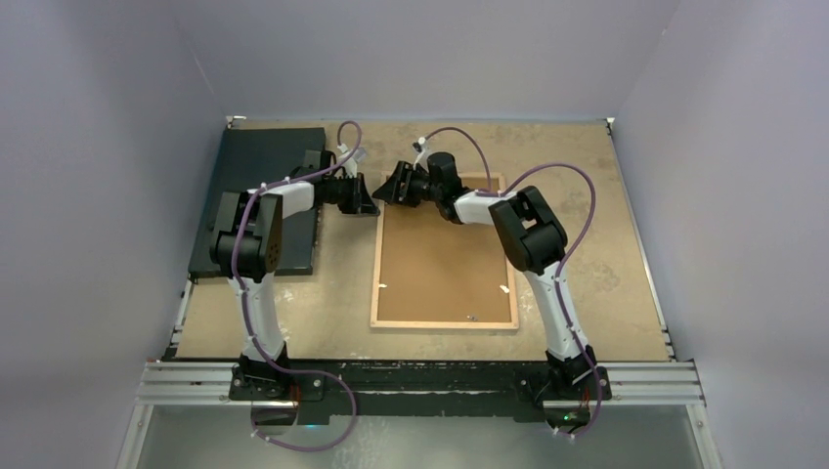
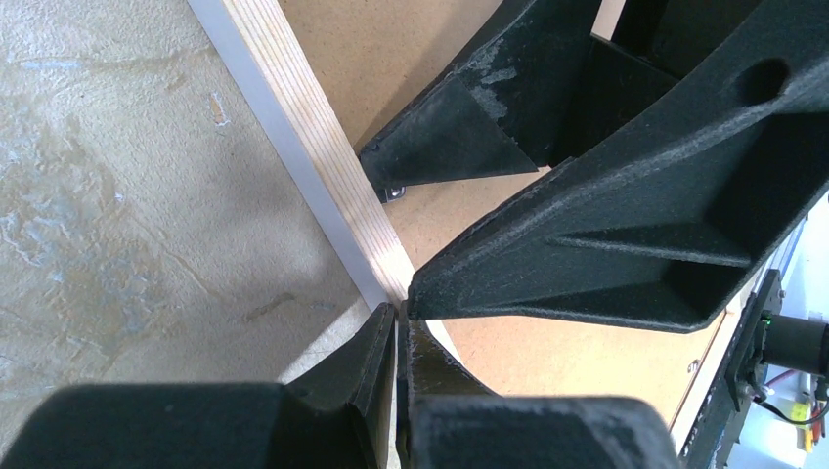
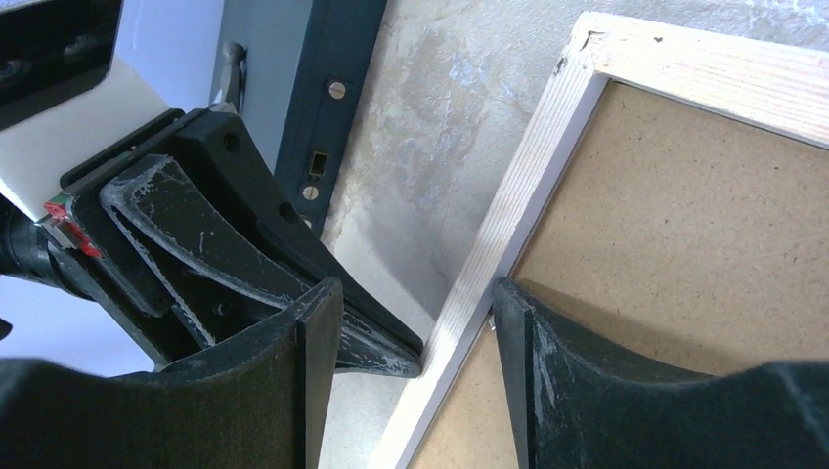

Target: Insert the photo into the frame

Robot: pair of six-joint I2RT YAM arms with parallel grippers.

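Left gripper: clenched tight, nothing seen between the fingers. Its tips sit at the outer edge of the frame, near the far left corner.

Right gripper: jaws apart, astride that same wooden rail. One finger is outside over the table, the other inside over the brown backing panel. No grip made.

The frame lies face down with the panel in it. The black board lies to the left, partly under the left arm.

Step in hand, by my reading: getting a hold at this corner to open the frame (the print cannot go in past the panel). The next move calls for the right jaws to close squarely on the rail without sliding the frame.

Photo: not seen in any view, and I cannot tell whether it is under the panel or elsewhere. From above, the frame's far left corner shows between the grippers.
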